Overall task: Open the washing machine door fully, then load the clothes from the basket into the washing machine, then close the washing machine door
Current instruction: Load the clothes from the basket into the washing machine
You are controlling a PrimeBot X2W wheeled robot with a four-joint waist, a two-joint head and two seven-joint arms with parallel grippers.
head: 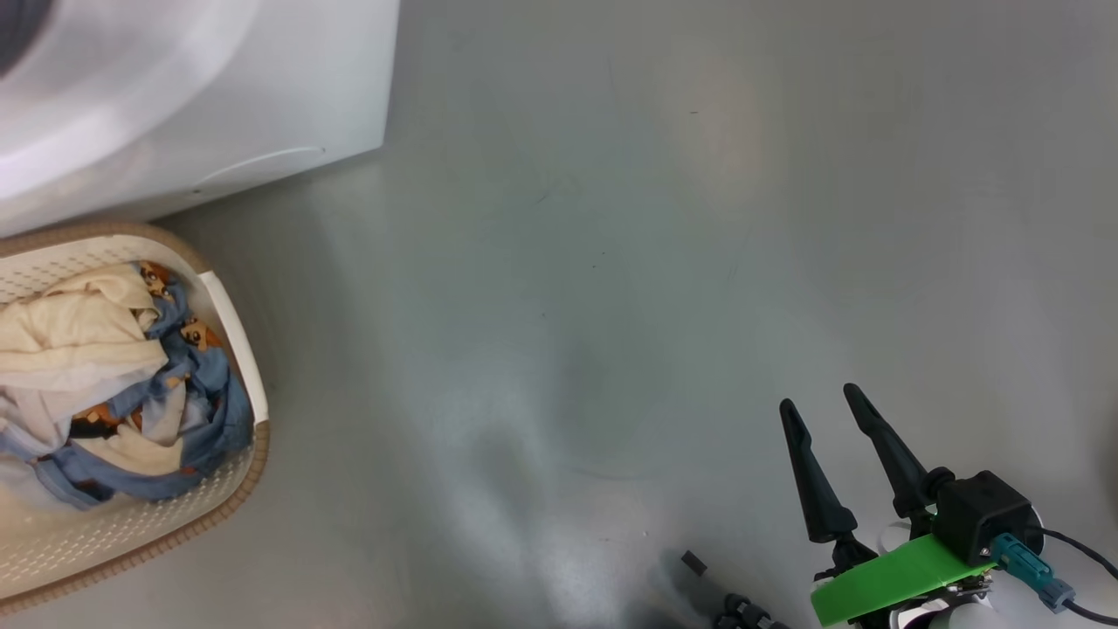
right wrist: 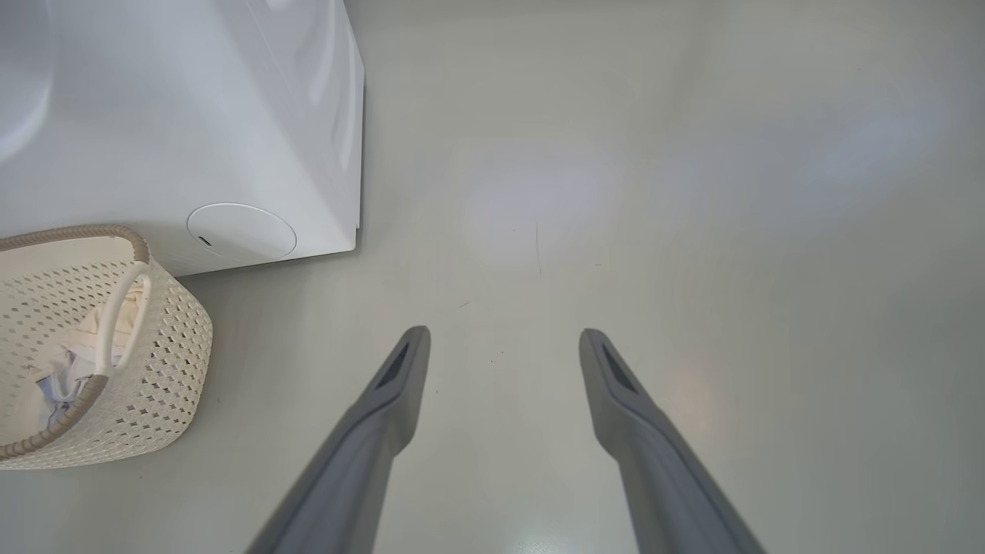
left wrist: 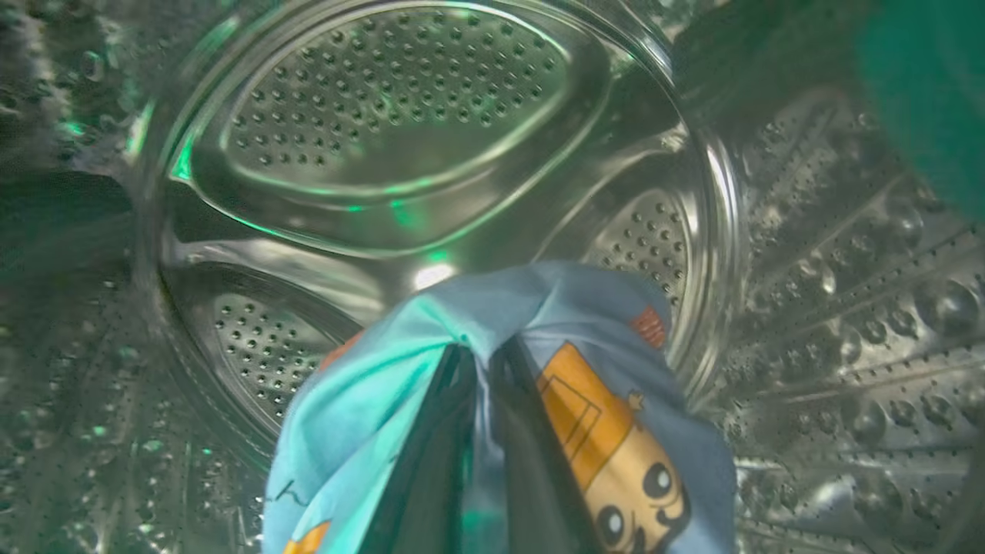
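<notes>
Head view: upper left, white washing machine [head: 262, 105], one front corner in frame. Lower left, basket [head: 261, 450] on the floor just beside the machine, w/ clothes [head: 96, 349] piled inside: cream cloth on top, blue printed fabric under and around it. Centre: grey floor [head: 568, 262]. Lower right, right gripper [head: 819, 398], fingers apart, nothing btwn them, well apart from basket.

Left wrist view: left gripper [left wrist: 481, 355] at bottom centre, fingers pressed together, clamped on a blue printed cloth [left wrist: 616, 454] that drapes over both, inside the steel drum [left wrist: 400, 100]. Perforated back wall fills upper left to centre.

Right wrist view: machine upper left, basket lower left, right gripper's fingers spread over floor at bottom centre.
</notes>
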